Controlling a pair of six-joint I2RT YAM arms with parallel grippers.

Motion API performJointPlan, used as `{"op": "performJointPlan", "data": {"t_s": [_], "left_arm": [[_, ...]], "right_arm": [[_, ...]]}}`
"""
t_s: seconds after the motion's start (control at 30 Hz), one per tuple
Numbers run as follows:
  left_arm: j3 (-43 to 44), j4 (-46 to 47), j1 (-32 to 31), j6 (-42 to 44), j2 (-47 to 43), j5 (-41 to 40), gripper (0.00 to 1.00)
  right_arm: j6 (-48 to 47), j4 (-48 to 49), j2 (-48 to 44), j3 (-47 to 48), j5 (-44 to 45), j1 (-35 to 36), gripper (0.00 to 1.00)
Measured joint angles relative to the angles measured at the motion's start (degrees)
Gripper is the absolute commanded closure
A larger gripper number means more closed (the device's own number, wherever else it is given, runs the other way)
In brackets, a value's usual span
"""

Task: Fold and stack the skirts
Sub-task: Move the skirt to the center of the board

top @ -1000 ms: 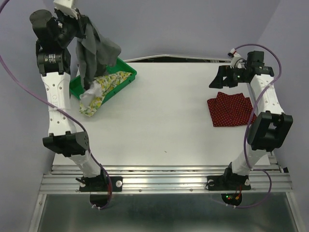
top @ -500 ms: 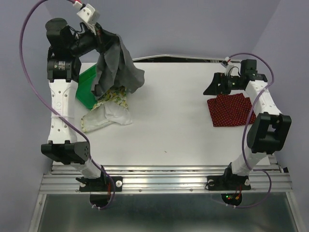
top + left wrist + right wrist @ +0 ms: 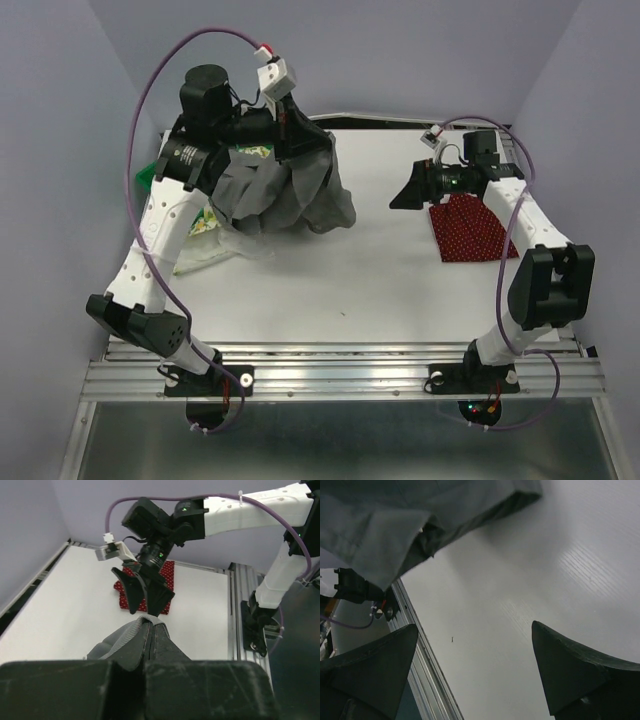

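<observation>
My left gripper (image 3: 291, 126) is shut on the waistband of the plain grey skirt (image 3: 285, 190), which hangs down above the table left of centre. In the left wrist view the jaws (image 3: 151, 625) pinch the ribbed grey band (image 3: 122, 636). The lemon-print skirt (image 3: 197, 228) lies crumpled under and behind the grey one. The dark red dotted skirt (image 3: 475, 230) lies folded at the right, also showing in the left wrist view (image 3: 170, 570). My right gripper (image 3: 405, 200) is open and empty, hovering left of the red skirt and facing the grey skirt (image 3: 410, 520).
A green plastic tray (image 3: 147, 180) sits at the far left, mostly hidden by my left arm. The white table (image 3: 380, 280) has a metal rail (image 3: 340, 365) along its near edge. Purple walls close in the left, back and right.
My left gripper has swung right and down with the grey skirt, whose hem still hangs above the table. My right gripper has moved left, away from the red skirt.
</observation>
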Motion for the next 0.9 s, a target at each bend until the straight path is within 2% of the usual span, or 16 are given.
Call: {"op": "performJointPlan", "data": {"t_s": [0.03, 0.07, 0.17, 0.23, 0.33, 0.43, 0.57, 0.63, 0.77, 0.9], "left_arm": [[-1.31, 0.2, -1.18, 0.04, -0.04, 0.52, 0.77], [-2.27, 0.07, -1.9, 0.15, -0.04, 0.87, 0.65], [-4.11, -2.49, -3.06, 1.9, 0.26, 0.15, 0.45], [-4.61, -4.37, -3.37, 3.43, 0.37, -2.89, 0.44], [-7.02, -5.84, -0.22, 5.07, -0.24, -9.01, 0.44], [-12.0, -6.21, 7.34, 5.29, -1.11, -16.13, 0.44], [-20.09, -6.91, 18.18, 7.06, -1.16, -31.08, 0.44], [-24.26, -7.8, 21.68, 9.09, -0.79, -37.03, 0.47], [-30.97, -7.45, 25.35, 12.15, 0.59, -43.28, 0.54], [-34.82, -5.68, 27.3, 14.23, 4.24, -47.8, 0.56]], "right_arm": [[0.59, 1.03, -0.26, -0.35, -0.26, 0.59, 0.0], [1.16, 2.21, -0.59, -0.83, -0.35, 0.98, 0.0], [2.47, 4.35, -0.87, -2.1, -0.13, 1.77, 0.0], [2.71, 4.85, -0.83, -2.67, 0.57, 2.19, 0.0], [2.95, 5.01, -0.48, -2.71, 2.19, 2.8, 0.0], [2.95, 5.05, 0.17, -2.71, 4.42, 3.82, 0.0], [2.8, 4.72, 2.14, -2.71, 7.28, 6.38, 0.0], [2.56, 4.48, 2.82, -2.71, 8.39, 7.89, 0.0], [2.47, 4.2, 3.58, -2.8, 10.21, 10.56, 0.0], [2.49, 4.22, 3.69, -2.8, 10.99, 11.39, 0.0]]}}
